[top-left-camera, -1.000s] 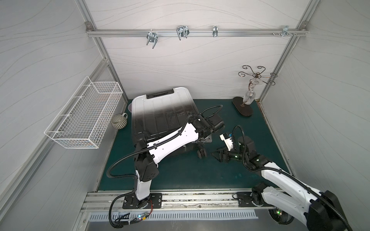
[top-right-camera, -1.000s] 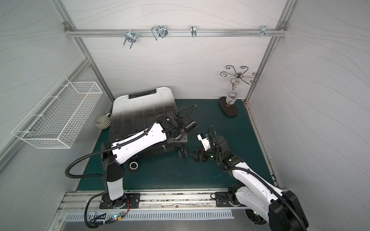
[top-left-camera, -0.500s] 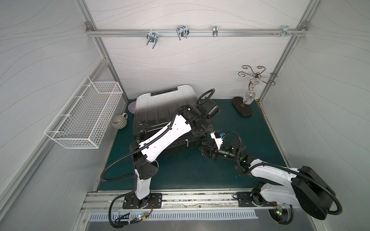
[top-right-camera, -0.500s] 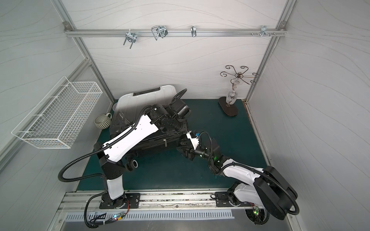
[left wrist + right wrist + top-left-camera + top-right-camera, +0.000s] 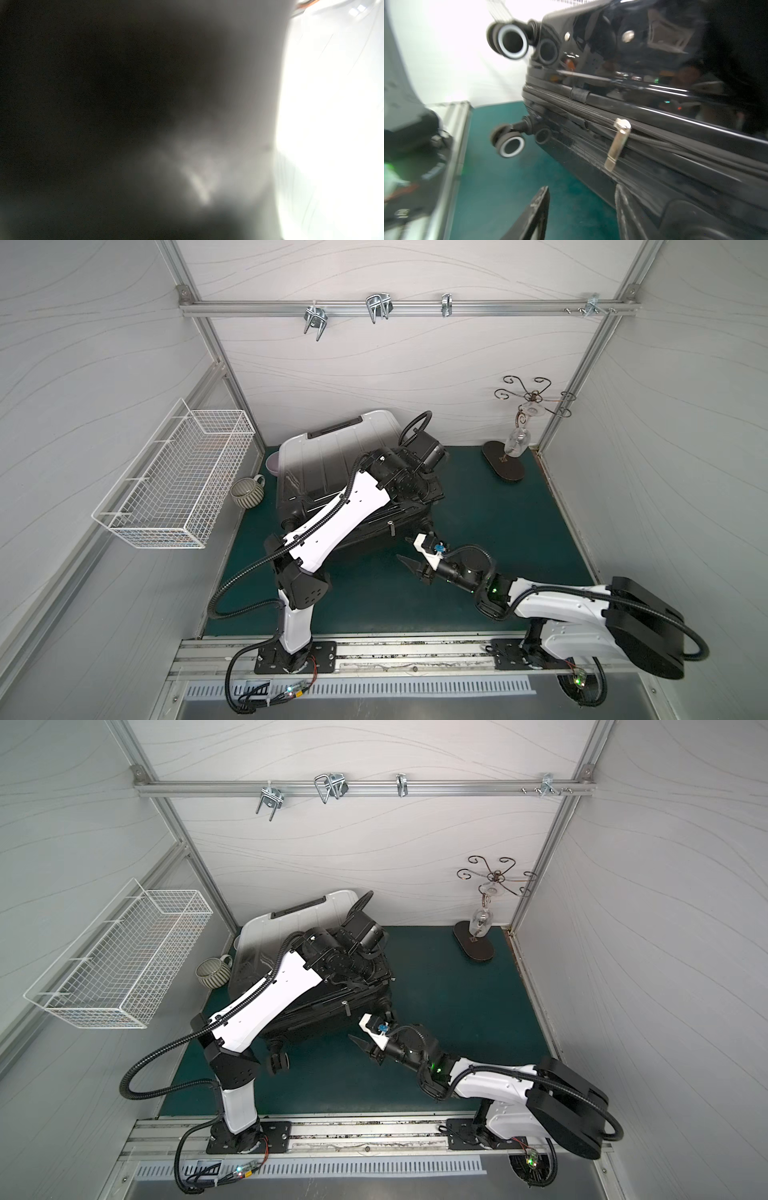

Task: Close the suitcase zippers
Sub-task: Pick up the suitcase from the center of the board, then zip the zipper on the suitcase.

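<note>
The right gripper [image 5: 581, 188] is hanging open and empty just short of the silver zipper pull [image 5: 617, 143]. Beyond it, the suitcase [image 5: 332, 448] is lying on the green mat [image 5: 498, 531]. Its lid is still down on the base, so zipping looks possible. The left gripper [image 5: 415, 489] is pressing on top; whether its fingers are open I cannot tell. No legible writing is showing.
</note>
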`<action>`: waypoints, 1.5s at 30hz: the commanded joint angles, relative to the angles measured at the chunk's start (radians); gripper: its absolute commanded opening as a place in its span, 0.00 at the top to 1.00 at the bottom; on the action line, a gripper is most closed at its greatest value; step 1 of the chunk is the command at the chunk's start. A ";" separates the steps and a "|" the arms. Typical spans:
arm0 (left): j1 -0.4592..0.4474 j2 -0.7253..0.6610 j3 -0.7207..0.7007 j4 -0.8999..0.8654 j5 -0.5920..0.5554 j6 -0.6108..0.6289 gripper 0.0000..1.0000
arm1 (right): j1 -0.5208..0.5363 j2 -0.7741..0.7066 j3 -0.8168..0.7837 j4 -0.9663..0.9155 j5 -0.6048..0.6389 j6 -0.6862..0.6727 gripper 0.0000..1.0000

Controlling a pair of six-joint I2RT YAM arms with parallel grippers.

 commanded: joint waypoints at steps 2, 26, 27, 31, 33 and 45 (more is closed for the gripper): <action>0.005 -0.079 0.063 0.172 0.035 -0.066 1.00 | 0.042 0.074 0.055 0.140 0.250 -0.141 0.45; 0.006 -0.127 -0.068 0.289 0.050 -0.166 1.00 | 0.133 0.393 0.238 0.315 0.695 -0.138 0.69; 0.005 -0.132 -0.070 0.282 0.049 -0.163 1.00 | 0.129 0.393 0.235 0.317 0.702 -0.153 0.75; 0.008 -0.145 -0.063 0.240 0.012 -0.122 1.00 | 0.093 0.354 0.196 0.295 0.691 -0.145 1.00; 0.015 -0.149 -0.056 0.193 -0.009 -0.095 1.00 | 0.070 0.322 0.161 0.295 0.663 -0.135 1.00; 0.040 -0.178 -0.100 0.034 -0.008 0.022 1.00 | -0.173 0.096 0.026 0.136 0.492 0.094 1.00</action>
